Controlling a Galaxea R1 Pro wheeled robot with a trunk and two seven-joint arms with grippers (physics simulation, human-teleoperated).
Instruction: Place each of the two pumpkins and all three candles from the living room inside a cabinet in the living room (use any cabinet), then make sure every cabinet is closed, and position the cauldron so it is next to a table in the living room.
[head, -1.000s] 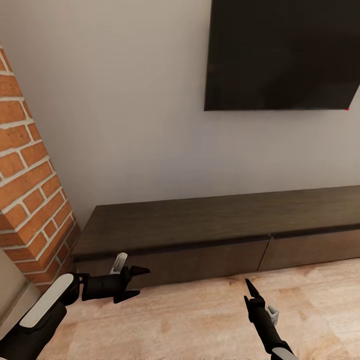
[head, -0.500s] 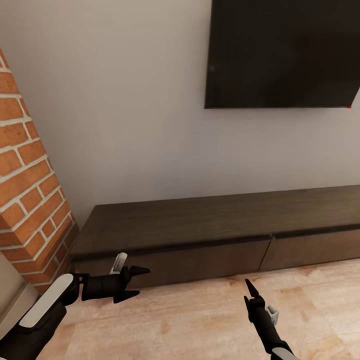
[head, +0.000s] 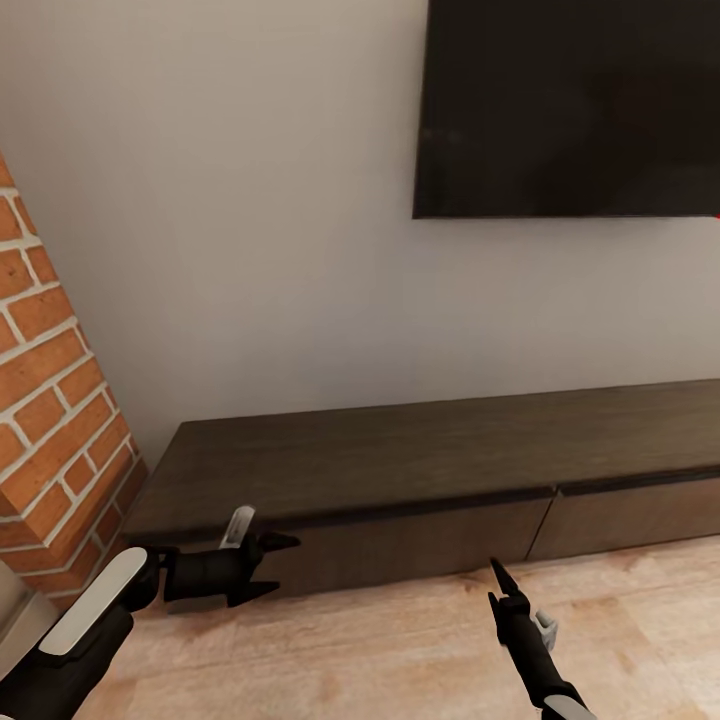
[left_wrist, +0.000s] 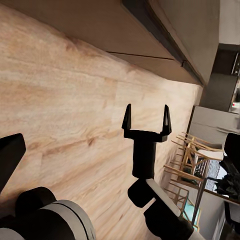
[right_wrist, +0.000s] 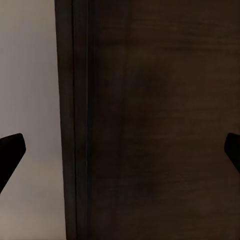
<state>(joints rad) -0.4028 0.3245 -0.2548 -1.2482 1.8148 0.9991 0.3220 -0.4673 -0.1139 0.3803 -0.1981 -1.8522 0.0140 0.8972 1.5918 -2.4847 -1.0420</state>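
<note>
The cabinet (head: 400, 465) is a long, low dark-brown unit against the wall, and its two visible drawer fronts are shut. My left gripper (head: 285, 565) hovers open just in front of the cabinet's left end, low over the floor. My right gripper (head: 493, 582) stands open over the floor, a short way before the middle of the cabinet. The left wrist view looks across at the right gripper (left_wrist: 146, 116), its two fingers spread, with the cabinet (left_wrist: 105, 22) edge beyond. The right wrist view faces the cabinet (right_wrist: 165, 120) up close. The pumpkins, candles, cauldron and table are out of view.
A red brick column (head: 50, 400) stands at the cabinet's left end. A black TV (head: 570, 100) hangs on the grey wall above. Light wooden floor (head: 400, 650) runs in front. Wooden chairs (left_wrist: 187, 160) show far off.
The camera has moved a little closer to the cabinet: the brick column slid left, the cabinet lower. Both grippers hold the same pose, still open.
</note>
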